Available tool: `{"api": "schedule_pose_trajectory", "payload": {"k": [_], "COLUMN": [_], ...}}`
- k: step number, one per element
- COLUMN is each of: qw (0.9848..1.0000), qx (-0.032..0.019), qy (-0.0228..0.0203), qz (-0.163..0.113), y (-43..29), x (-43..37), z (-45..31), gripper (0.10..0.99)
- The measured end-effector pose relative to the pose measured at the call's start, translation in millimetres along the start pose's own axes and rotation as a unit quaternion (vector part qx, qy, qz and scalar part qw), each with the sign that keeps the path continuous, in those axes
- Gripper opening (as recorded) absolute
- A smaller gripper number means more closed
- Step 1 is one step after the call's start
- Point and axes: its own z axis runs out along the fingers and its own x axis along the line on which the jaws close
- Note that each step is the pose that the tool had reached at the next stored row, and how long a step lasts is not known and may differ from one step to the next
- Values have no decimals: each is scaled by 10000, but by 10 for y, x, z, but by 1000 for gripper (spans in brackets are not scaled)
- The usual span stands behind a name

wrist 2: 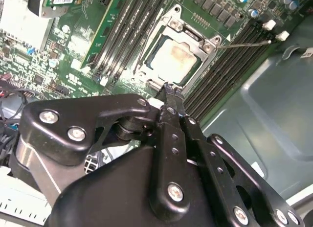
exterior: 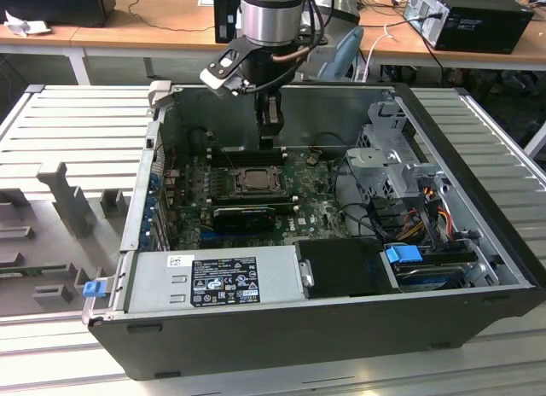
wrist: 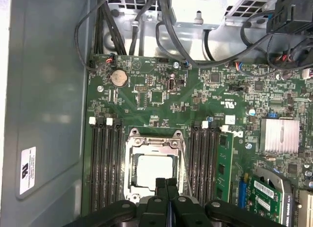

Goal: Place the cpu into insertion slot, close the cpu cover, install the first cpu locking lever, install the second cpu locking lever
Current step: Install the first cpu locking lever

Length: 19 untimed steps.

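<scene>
Silvery-tan cpu (wrist: 155,170) framed by lowered cpu cover (wrist: 154,145); black gripper (wrist: 166,182) clenched on nothing, hovering just beside cover's rim.

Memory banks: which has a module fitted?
The bank beside the finned heatsink: a green module stands in its outer slot. The other bank, by the case wall, is empty.

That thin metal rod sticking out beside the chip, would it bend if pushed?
Probably springy: the locking lever is a long, thin wire, so it likely flexes a little. Likely light too, being so slim. One end sits at the cpu cover's corner, so it would probably pivot, not slide.
</scene>
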Motion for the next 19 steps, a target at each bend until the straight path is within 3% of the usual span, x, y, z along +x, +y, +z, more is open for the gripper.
{"api": "schedule_pose_trajectory", "payload": {"k": [3, 9, 11, 15, 17, 19], "qw": [9997, 9959, 9949, 9943, 9925, 9891], "qx": [-6, -22, -25, -26, -29, -36], "qy": [3, 15, 16, 15, 16, 21], "qz": [-244, -904, -1008, -1064, -1220, -1470], "y": [0, 0, 0, -1, -1, 0], "x": [0, 0, 0, 3, 3, 4], "z": [-1, 1, 1, 2, 4, 6], "gripper": [106, 106, 106, 106, 106, 106]}}
